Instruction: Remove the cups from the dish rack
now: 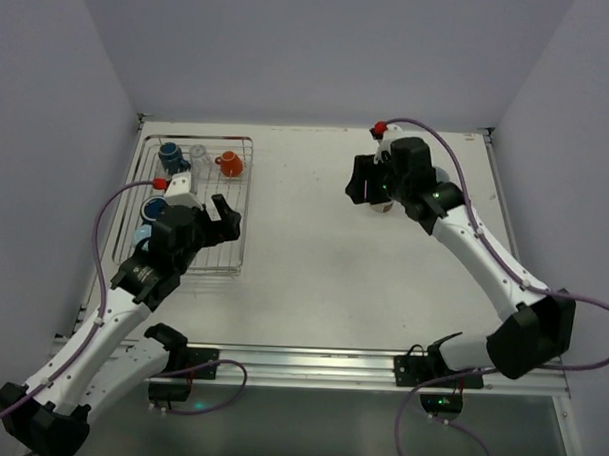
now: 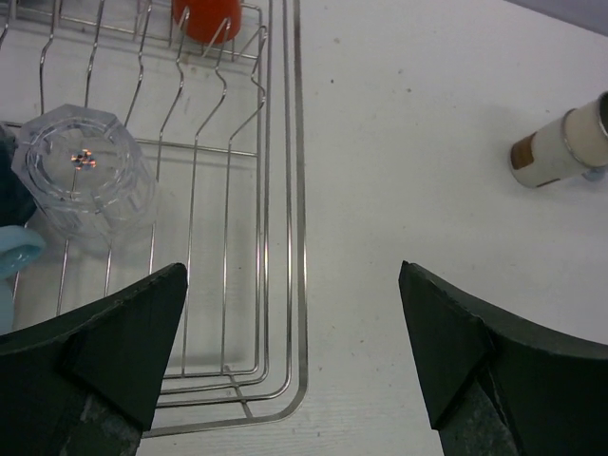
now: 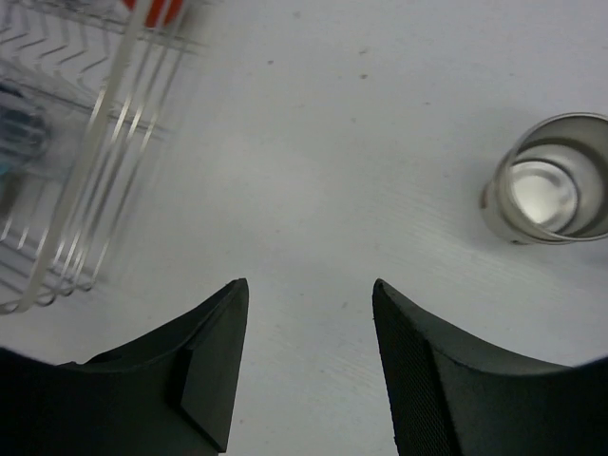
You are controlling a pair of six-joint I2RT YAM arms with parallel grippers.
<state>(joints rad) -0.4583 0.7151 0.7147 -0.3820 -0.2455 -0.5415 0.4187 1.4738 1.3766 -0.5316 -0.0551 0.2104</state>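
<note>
1. A rectangular silver wire-grid dish rack sits on the left side of the white table, its long side running toward the back wall.
2. Along the rack's far end stand 3 cups in a row: a dark blue mug, a clear faceted glass that looks to be bottom up, and an orange-red handled mug.
3. A light blue cup sits by the rack's left side, partly hidden under the left arm.
4. The left gripper hovers above the rack's right rim. Its jaws are spread wide with nothing between them, 1 finger over the wires and the other over bare table.
5. The right gripper hangs over the far right part of the table, well apart from the rack. Its jaws stand partly apart and hold nothing.
6. A grey metallic cup stands upright, mouth up, on the table just beside the right gripper, clear of both fingers.
7. In the right wrist view the rack is only a blur at the left edge.
</note>
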